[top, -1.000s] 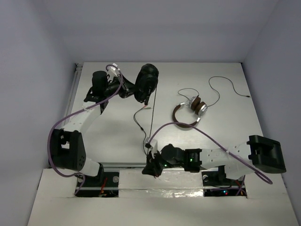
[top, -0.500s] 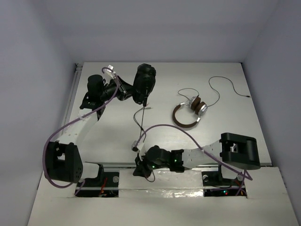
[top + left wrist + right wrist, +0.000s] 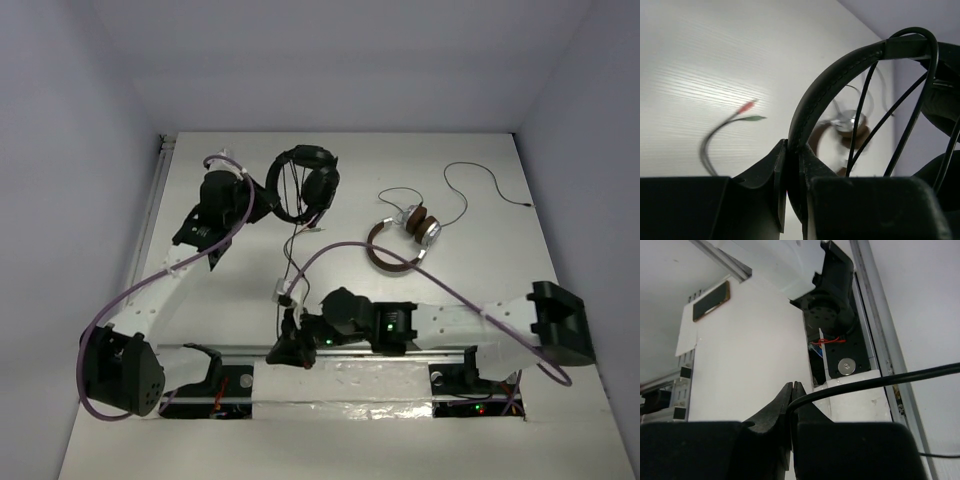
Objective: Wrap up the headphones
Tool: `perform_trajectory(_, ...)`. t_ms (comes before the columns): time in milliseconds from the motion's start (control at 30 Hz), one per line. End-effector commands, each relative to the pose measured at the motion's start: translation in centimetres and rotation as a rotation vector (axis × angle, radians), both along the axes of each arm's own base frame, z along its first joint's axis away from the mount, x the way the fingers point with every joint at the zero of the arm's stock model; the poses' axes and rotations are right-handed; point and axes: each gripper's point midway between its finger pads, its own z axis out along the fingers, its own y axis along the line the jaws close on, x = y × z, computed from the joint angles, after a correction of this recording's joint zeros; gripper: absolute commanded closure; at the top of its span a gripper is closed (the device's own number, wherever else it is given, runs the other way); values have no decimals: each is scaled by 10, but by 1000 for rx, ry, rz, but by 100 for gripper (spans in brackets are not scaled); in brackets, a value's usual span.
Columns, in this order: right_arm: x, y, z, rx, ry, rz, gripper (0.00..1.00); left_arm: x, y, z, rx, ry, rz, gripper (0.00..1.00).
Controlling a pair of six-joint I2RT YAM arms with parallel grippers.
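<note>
The all-black headphones (image 3: 305, 185) are held up at the back left of the table. My left gripper (image 3: 262, 200) is shut on their headband (image 3: 825, 92), and loops of thin black cable (image 3: 907, 122) cross the band. The cable (image 3: 292, 260) runs down toward my right gripper (image 3: 283, 352), which is shut on it near the table's front edge; the cable (image 3: 875, 382) leaves the jaws to the right. The red and green plugs (image 3: 747, 112) lie on the table in the left wrist view.
Brown-banded headphones with silver earcups (image 3: 402, 238) lie right of centre, their thin cable (image 3: 470, 190) curling toward the back right. A metal rail (image 3: 240, 348) runs along the front edge. Purple arm cables (image 3: 180, 265) hang over both arms.
My left gripper turned the headphones so the headband opening faces up and moved slightly toward the front. My right gripper moved left along the front edge with the cable.
</note>
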Motion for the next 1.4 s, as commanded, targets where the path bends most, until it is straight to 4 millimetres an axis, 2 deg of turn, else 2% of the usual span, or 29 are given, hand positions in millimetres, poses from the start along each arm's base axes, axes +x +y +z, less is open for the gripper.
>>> perform_trajectory(0, 3, -20, 40, 23, -47, -37, 100, 4, 27, 17, 187, -100, 151, 100)
perform_trajectory(67, 9, -34, 43, -19, -67, -68, 100, -1, 31, 7, 297, -83, 179, 100)
perform_trajectory(100, 11, -42, 54, -10, -96, -78, 100, -9, 19, 3, 327, -81, 146, 100)
perform_trajectory(200, 29, -65, 61, -78, -181, -152, 100, -25, 14, -20, 448, -27, 90, 100)
perform_trajectory(233, 32, -79, 64, -105, -201, -168, 100, -34, 6, -27, 486, -17, 47, 100)
perform_trajectory(267, 45, -86, 73, -109, -241, -237, 100, -43, 11, -37, 543, 14, 29, 100)
perform_trajectory(333, 59, -104, 76, -153, -294, -283, 100, -57, 6, -45, 602, 17, -43, 100)
perform_trajectory(367, 72, -110, 82, -160, -313, -334, 100, -66, 9, -54, 631, 47, -80, 100)
perform_trajectory(433, 83, -123, 81, -202, -339, -369, 100, -76, 10, -57, 667, 56, -131, 100)
perform_trajectory(500, 100, -137, 89, -213, -363, -438, 100, -87, 11, -60, 685, 71, -178, 100)
perform_trajectory(533, 104, -146, 85, -248, -368, -458, 100, -91, 11, -56, 692, 56, -194, 100)
perform_trajectory(633, 124, -166, 95, -267, -391, -544, 100, -102, 8, -54, 697, 65, -263, 100)
perform_trajectory(700, 139, -175, 98, -294, -421, -615, 100, -111, -5, -51, 676, 46, -363, 100)
perform_trajectory(800, 169, -188, 103, -334, -463, -716, 100, -122, -22, -42, 630, 2, -474, 100)
perform_trajectory(967, 224, -210, 121, -360, -530, -933, 100, -135, -33, -24, 585, -68, -587, 100)
perform_trajectory(1033, 238, -211, 128, -350, -551, -975, 100, -140, -39, -18, 569, -85, -637, 100)
perform_trajectory(1133, 268, -222, 127, -373, -585, -1098, 100, -142, -46, -2, 537, -131, -668, 100)
perform_trajectory(1200, 285, -231, 115, -399, -567, -1152, 100, -143, -54, 15, 489, -181, -680, 100)
perform_trajectory(1367, 293, -212, 110, -223, -449, -1081, 100, -147, -72, 59, 370, -291, -708, 100)
